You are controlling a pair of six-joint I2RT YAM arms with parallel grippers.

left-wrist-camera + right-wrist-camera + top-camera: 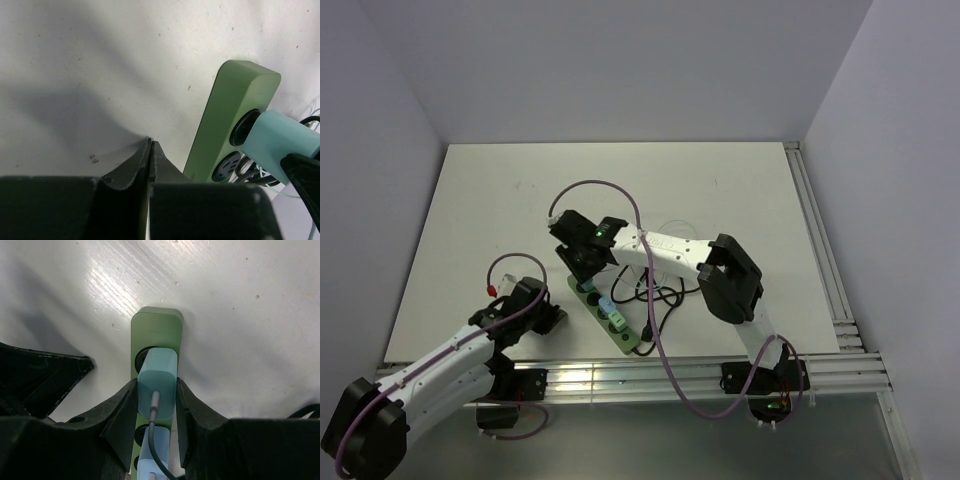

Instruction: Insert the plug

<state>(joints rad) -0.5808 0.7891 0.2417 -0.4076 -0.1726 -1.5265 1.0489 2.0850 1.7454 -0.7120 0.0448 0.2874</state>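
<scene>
**A:** What does the right hand (157, 386) have?

**B:** It is clamped on the pale blue plug (158, 367), one black finger flat against each long side, the jaws only as wide apart as the plug's body.

**A:** And where is that plug?

**B:** Over the last socket of the green power strip (156, 324), at the end farther from the arms. Its face meets the round dark recess. I cannot tell whether it is pushed fully home.

**A:** The left hand (150, 145)?

**B:** Closed on nothing, its fingers pressed together down to the tips. It sits low over the bare tabletop (100, 60), just beside the strip.

**A:** Describe the pieces.

**B:** The plug is a smooth, matt, rounded block with a thin grey cable (153, 407) leaving its back. The strip is a long plastic bar with rounded corners. It lies slantwise close to the tabletop's near edge, about midway between the left and right edges. A second blue plug (152, 462) sits in the strip next to the first. The tabletop is white, faintly speckled and scuffed.

**A:** The arms?

**B:** The right one rises from the near right, bends at a high elbow and runs leftward, wrist tipped down onto the strip. The left lies low, stretched out from the near left corner.
</scene>
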